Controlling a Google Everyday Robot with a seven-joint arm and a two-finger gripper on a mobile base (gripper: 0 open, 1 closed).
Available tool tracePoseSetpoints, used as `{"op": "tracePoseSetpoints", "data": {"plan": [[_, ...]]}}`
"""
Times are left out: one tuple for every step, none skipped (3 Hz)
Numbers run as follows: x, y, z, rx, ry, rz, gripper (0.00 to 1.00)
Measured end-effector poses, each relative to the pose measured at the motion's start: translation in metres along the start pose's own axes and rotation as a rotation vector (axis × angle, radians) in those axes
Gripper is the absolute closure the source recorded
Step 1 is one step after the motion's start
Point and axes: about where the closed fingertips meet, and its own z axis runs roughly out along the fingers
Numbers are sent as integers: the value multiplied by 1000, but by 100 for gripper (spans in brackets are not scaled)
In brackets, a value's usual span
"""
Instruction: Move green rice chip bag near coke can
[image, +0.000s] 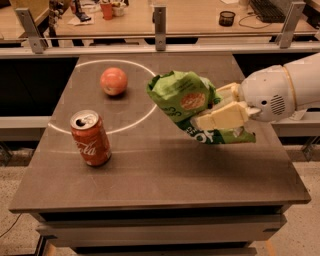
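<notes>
Clenched in claw (207, 106), aloft over tabletop (165, 175): green rice chip bag (180, 95). Well left: coke can (90, 138) (white Coca-Cola script).

Our arm (302, 80) reaches in from the right, its white forearm running nearly level and ending in a rounded wrist (265, 97). Our gripper (207, 107) points left, raised above the right half of the bench (150, 175). Its cream fingers (222, 116) are clamped on the green rice chip bag (180, 95), one in front and one behind.
</notes>
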Motion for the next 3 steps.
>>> {"op": "tracePoseSetpoints", "data": {"plan": [[-26,21,28,-108,-66,-19,100],[-48,42,58,-223,-121,-34,100],[-49,44,62,-222,-123,-28,100]]}}
